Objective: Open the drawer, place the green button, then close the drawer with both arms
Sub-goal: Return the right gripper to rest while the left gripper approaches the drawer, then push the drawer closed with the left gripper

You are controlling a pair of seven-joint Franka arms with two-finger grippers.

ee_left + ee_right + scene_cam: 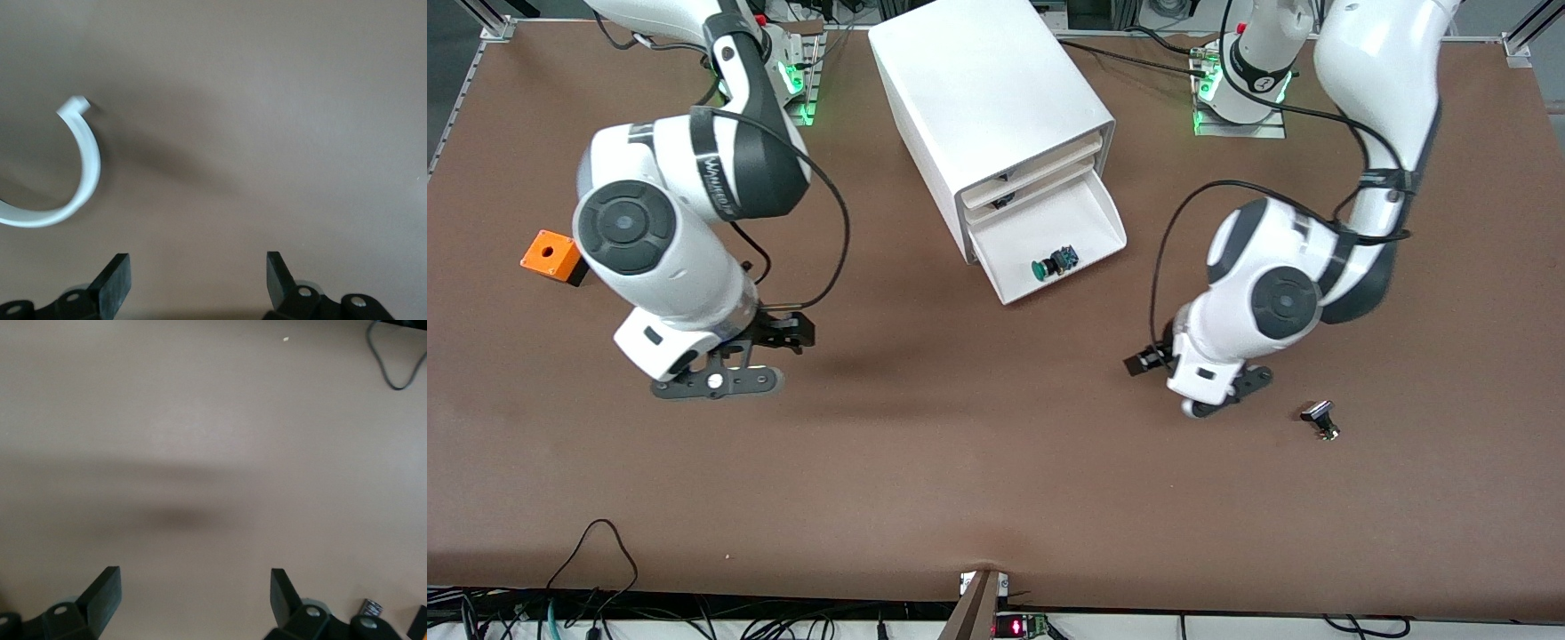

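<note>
My left claw (1199, 384) hangs released over bare table (978, 462), its fingers (112, 283) spread wide with nothing between them, toward the left arm's end and nearer the front camera than the cabinet (991, 116). A small silver-and-black part (1320, 418) lies just beside it on the table. My right claw (734, 360) is also released and empty, moving over the table on the right arm's side, with the orange box (551, 255) nearby. The drawer (1049, 233) is pulled out at the cabinet's bottom, and the button (1054, 263) lies on its side inside it, near the front edge.
</note>
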